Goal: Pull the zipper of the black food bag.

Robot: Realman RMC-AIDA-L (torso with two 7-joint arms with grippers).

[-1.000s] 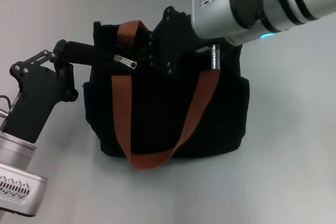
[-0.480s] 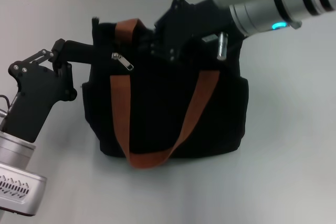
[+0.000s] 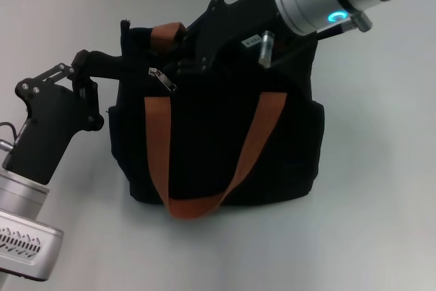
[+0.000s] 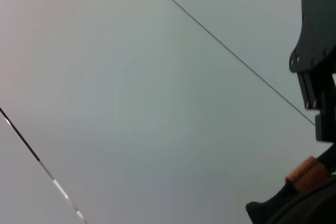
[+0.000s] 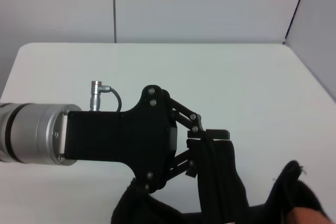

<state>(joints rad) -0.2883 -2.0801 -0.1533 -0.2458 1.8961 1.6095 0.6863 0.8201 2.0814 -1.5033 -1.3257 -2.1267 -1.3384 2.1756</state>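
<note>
Black food bag (image 3: 225,141): boxy fabric tote, upright on the white counter (image 3: 381,189), near the middle of the head view. Two orange-brown straps; the front strap (image 3: 204,161) hangs in a loop down the near face, the rear strap (image 3: 163,32) shows at the top left edge.

Zipper (image 3: 162,80): small silver pull tab on the bag's upper edge, toward the bag's left end, lying tilted on the black zip line. Nothing grips it.

Left hand (image 3: 112,66): black linkage reaching in from the left side of the counter, fingers clenched on the bag's upper left corner fabric. The right wrist view shows this same hand (image 5: 210,145) closed on a fold of black fabric at the bag's edge. The left wrist view shows only wall, a bit of black fabric, a piece of orange strap (image 4: 307,174) and the other gripper's black body at the right edge.

Right hand (image 3: 194,56): comes in from the upper right, its black body lying over the bag's top edge, its tip just beside the zipper tab on the tab's right. Its fingertips merge with the black fabric; whether they are released or clenched cannot be told.
</note>
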